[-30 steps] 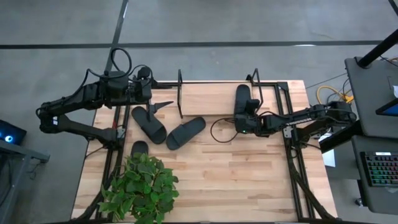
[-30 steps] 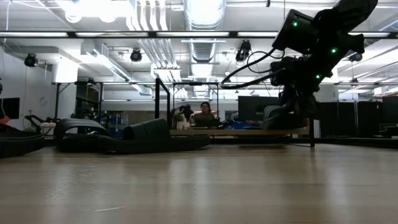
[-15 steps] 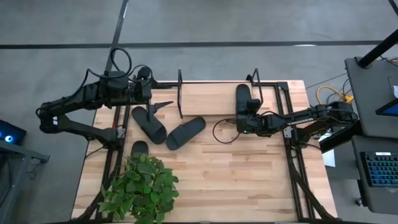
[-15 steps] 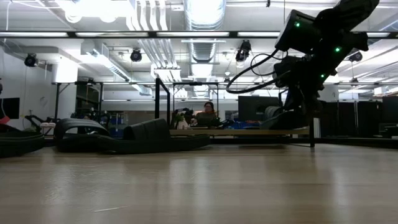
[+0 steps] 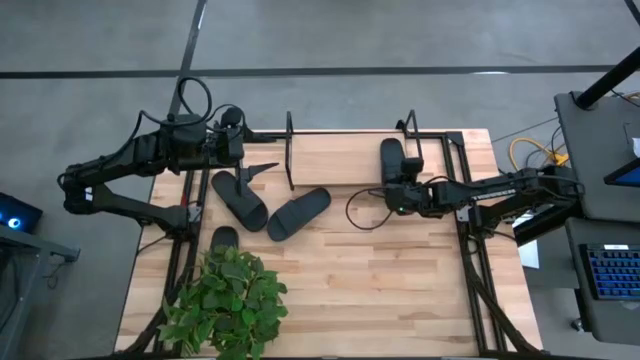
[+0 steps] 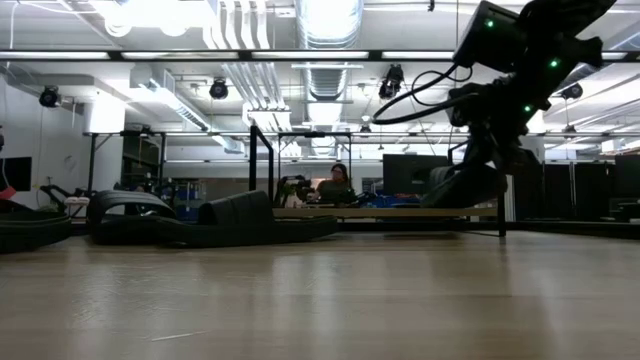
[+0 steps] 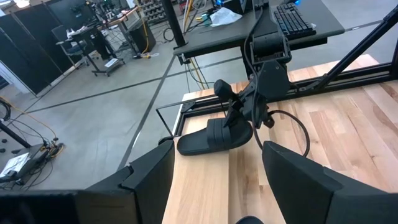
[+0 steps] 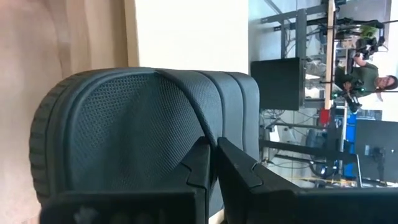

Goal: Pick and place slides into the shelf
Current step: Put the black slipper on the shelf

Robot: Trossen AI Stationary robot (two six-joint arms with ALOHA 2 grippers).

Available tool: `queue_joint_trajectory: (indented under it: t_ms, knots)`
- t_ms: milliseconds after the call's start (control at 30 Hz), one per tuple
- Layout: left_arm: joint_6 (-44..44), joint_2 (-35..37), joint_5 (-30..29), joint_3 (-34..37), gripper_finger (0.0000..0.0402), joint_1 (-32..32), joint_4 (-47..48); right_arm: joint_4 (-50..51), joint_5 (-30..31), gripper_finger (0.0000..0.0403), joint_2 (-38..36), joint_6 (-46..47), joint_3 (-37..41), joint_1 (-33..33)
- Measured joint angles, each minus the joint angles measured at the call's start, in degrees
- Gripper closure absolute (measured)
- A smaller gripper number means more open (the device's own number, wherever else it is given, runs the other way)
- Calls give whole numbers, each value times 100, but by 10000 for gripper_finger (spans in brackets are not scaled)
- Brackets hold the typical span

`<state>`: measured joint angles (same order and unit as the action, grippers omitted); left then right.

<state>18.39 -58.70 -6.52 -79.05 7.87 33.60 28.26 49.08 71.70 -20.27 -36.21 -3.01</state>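
Four black slides show in the high view. One (image 5: 238, 198) and another (image 5: 298, 213) lie flat on the table near its left side, and a third (image 5: 224, 238) is half under the plant. The fourth slide (image 5: 391, 158) lies on the pale board of the shelf (image 5: 340, 150), between its upright loops. My right gripper (image 5: 398, 186) is at that slide's near end, shut on it. My left gripper (image 5: 258, 168) waits open near the shelf's left loop (image 5: 290, 150), touching nothing; its wrist view shows its fingers spread wide (image 7: 217, 183). My right gripper pinches the edge of the slide's wide strap (image 8: 208, 134) between its two fingers (image 8: 199, 163). It reaches in from the table's right side, slanting down. The slide (image 7: 214, 137) rests sole-down on the shelf board, its length running near to far.
A leafy green plant (image 5: 225, 305) fills the table's near left corner. Black frame rails (image 5: 470, 250) run along both table sides. A loose cable (image 5: 365, 210) loops on the wood beside the right gripper. Bare wood lies in the table's middle and near right.
My right gripper has drawn back a little toward the table's right edge, now shut on the slide. The slide has shifted slightly rightward with it along the shelf board.
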Motion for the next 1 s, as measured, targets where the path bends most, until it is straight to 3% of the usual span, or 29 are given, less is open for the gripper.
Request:
queue_joint_trajectory:
  t_ms: [467,1000]
  knots:
    - [0,2,0,0,173,-1,0,56,14,385,-2,266,0,-2]
    - [0,2,0,7,173,-2,0,216,-273,256,-4,563,-184,0]
